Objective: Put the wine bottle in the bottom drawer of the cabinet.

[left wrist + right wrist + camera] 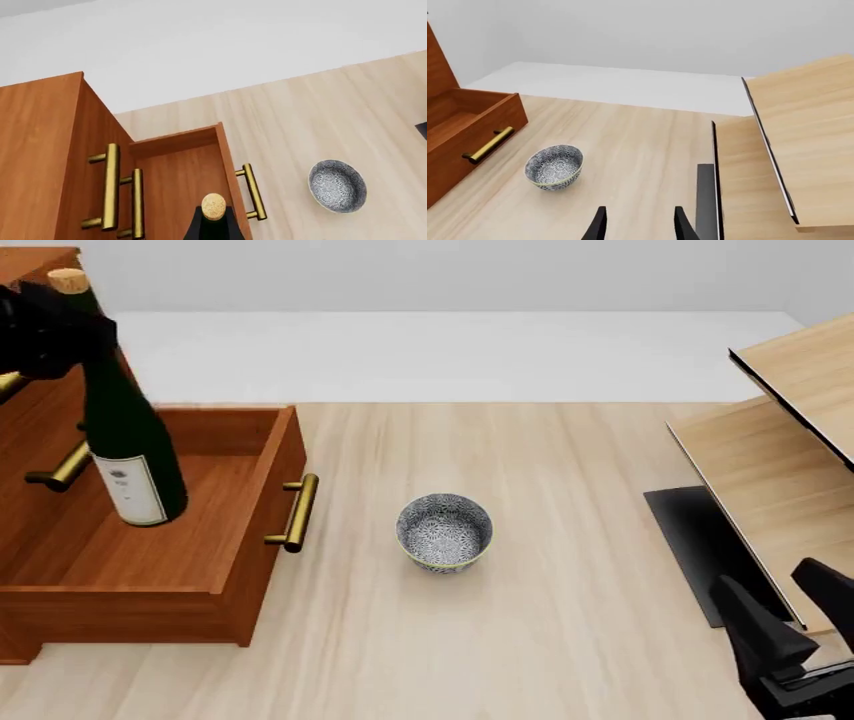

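Far left in the front view: the cabinet [30, 440], reddish-brown, brass bar handles on its upper fronts. Pulled out from its base, the bottom drawer [147, 550], open, brass handle on the front panel toward the bowl. Above the drawer, the left gripper [54, 330], dark fingers closed around the neck of the wine bottle [127, 455], just under the tan cork. Bottle hanging below the fingers, tilted slightly, white label low on the body, base over the drawer's interior; contact with the drawer floor impossible to tell. From the left wrist view, only the cork and dark shoulders of the bottle [213, 220] showing, drawer beneath. Right of the drawer handle, apart from it, a patterned bowl [445, 531] on the pale wood table [561, 640]. Further right, a slanted light-wood shelf unit [787, 470]. Bottom right, the right gripper [638, 225], fingers parted and empty, well apart from the bowl.
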### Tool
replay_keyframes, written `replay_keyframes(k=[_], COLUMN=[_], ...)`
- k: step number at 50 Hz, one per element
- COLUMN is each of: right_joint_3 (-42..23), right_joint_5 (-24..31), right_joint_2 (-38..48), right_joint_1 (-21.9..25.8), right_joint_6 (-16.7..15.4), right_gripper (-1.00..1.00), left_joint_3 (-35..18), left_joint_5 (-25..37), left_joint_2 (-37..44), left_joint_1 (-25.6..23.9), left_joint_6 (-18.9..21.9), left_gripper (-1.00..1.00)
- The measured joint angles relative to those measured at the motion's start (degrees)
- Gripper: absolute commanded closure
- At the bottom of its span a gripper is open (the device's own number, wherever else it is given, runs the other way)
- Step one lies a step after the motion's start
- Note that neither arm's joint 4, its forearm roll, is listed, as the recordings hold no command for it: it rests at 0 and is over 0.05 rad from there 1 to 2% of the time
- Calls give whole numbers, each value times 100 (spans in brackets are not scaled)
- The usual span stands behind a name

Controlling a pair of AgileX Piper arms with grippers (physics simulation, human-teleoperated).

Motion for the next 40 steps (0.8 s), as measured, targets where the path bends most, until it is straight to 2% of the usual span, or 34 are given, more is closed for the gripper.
replay_keyframes(k=[11,25,40], right_joint_3=[0,0,0], right_joint_5=[-42,-30,29], right_joint_2=[54,54,5], right_joint_1=[14,24,12], right_joint_6=[9,29,28], right_gripper=[-100,-100,-100], left_joint_3=[46,-148,-29], left_joint_5=[86,309,186], left_joint_2=[158,443,641], left_joint_1=[44,71,-4], left_joint_6=[-73,-77,-255], left_gripper=[100,100,100])
